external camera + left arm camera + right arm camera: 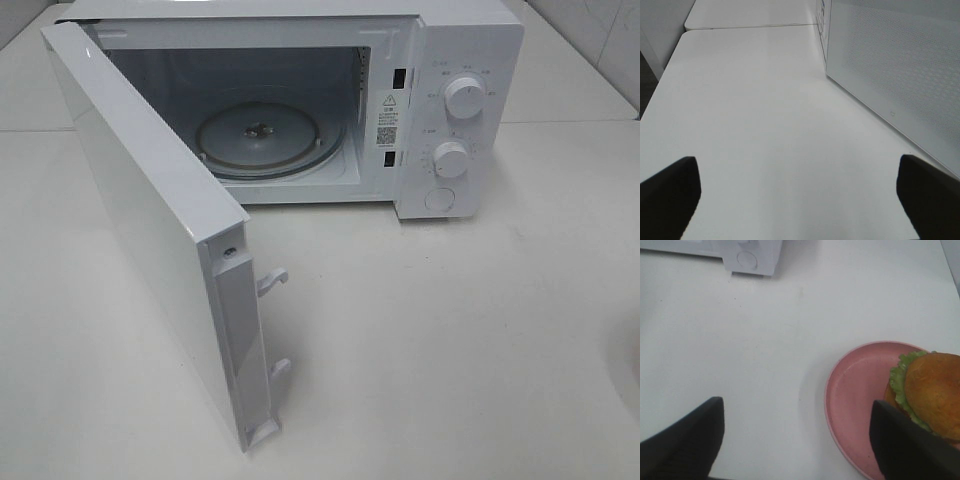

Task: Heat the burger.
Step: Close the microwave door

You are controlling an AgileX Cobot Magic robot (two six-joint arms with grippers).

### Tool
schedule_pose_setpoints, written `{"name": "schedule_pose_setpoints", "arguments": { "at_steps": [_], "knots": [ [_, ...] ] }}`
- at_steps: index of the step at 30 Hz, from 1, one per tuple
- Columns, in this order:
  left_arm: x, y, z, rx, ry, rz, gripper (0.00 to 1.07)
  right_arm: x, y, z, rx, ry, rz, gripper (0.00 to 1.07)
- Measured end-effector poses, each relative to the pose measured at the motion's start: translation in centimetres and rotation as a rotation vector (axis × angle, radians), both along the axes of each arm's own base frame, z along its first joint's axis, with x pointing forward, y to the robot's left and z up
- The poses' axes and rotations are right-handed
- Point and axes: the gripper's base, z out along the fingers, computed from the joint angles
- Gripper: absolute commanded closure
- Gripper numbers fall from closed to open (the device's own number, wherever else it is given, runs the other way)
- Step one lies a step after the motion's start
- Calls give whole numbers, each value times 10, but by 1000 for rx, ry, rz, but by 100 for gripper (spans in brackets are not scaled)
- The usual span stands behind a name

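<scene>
Burger [932,392] on pink plate [855,400] only in right-wrist view

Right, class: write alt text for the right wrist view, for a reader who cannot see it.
A burger with green lettuce sits on a pink plate on a white table, with the right gripper open and empty beside the plate. A corner of the white microwave, with a round button, shows at the far edge.
</scene>
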Motion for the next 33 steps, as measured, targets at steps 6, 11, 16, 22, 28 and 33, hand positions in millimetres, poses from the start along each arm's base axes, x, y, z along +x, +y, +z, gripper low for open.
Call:
{"name": "schedule_pose_setpoints", "arguments": {
  "at_steps": [6, 11, 16, 22, 28, 33],
  "knots": [
    [0, 0, 0, 0, 0, 0, 6, -15, -1, 2, 9, -107, 4, 31],
    [0, 0, 0, 0, 0, 0, 6, -25, -2, 2, 17, -168, -18, 31],
    [0, 0, 0, 0, 0, 0, 6, -25, -2, 2, 18, -169, -19, 31],
    [0, 0, 0, 0, 0, 0, 6, -25, -2, 2, 18, -169, -19, 31],
    [0, 0, 0, 0, 0, 0, 6, -25, -2, 2, 18, -169, -19, 31],
    [0, 0, 0, 0, 0, 0, 6, -25, -2, 2, 18, -169, -19, 31]
  ]
}}
